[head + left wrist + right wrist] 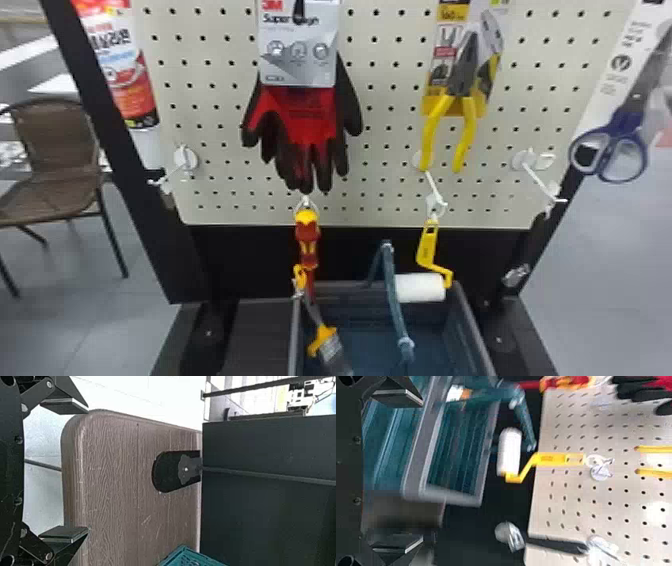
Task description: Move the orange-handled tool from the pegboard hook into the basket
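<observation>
I'm taking the roller (552, 459), with its yellow-orange handle, as the tool that the task is naming, though the color match is leaving me some doubt. It's hanging by the slot in its handle from a white hook (600, 470) on the pegboard (390, 190), its white sleeve sitting low, near the far side of the basket (470, 327). The red-and-yellow screwdriver (308, 240) is hanging from another hook, to the left.

My right gripper (421, 470) is standing wide and empty, facing the board across the basket, so I'm judging the step as the approach, with the grasp and drop both ahead. My left gripper (88, 470) is also wide and empty, waiting beside a brown wood-grain panel (119, 479).

For a good grasp, I'm aiming to put 1 finger on each side of the flat handle, just below the slot, and to avoid the sleeve, which is probably free to spin. After closing, I'm planning to lift a little before pulling back, so the slot is clearing the hook's tip instead of dragging on it. The basket's upright handle (392, 295) is standing just beside the sleeve and could be snagging it, so I'm favoring a slow path around it.
</observation>
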Robot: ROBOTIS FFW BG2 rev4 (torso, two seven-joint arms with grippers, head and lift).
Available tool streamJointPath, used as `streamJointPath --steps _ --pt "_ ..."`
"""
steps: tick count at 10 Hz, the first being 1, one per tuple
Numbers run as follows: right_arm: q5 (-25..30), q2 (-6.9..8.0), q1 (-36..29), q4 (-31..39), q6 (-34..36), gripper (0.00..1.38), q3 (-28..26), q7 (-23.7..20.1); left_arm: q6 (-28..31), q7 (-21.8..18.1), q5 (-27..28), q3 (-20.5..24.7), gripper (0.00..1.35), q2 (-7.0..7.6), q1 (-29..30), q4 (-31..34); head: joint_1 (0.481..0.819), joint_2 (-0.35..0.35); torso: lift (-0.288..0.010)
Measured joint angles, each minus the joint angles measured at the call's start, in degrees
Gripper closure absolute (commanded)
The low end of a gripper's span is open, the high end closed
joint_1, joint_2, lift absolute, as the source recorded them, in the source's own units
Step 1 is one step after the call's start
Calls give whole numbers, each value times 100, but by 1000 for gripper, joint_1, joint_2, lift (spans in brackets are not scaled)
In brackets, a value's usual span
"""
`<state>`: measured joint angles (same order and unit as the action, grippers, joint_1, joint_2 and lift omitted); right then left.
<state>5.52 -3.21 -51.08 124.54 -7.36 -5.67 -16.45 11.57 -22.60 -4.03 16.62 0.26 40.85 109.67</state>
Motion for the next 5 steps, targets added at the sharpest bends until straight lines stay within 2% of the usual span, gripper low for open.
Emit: streamJointPath --steps 1,2,5 --pt "561 192 -25 212 50 101 -527 -241 33 22 -22 -9 225 0 65 76 549 0 -100" --pt "731 234 -55 306 90 101 -683 -255 39 65 -45 -22 223 0 118 123 549 0 -100" --pt "828 250 -150 538 231 101 -699 -109 48 162 -158 -136 223 0 162 139 549 0 -100"
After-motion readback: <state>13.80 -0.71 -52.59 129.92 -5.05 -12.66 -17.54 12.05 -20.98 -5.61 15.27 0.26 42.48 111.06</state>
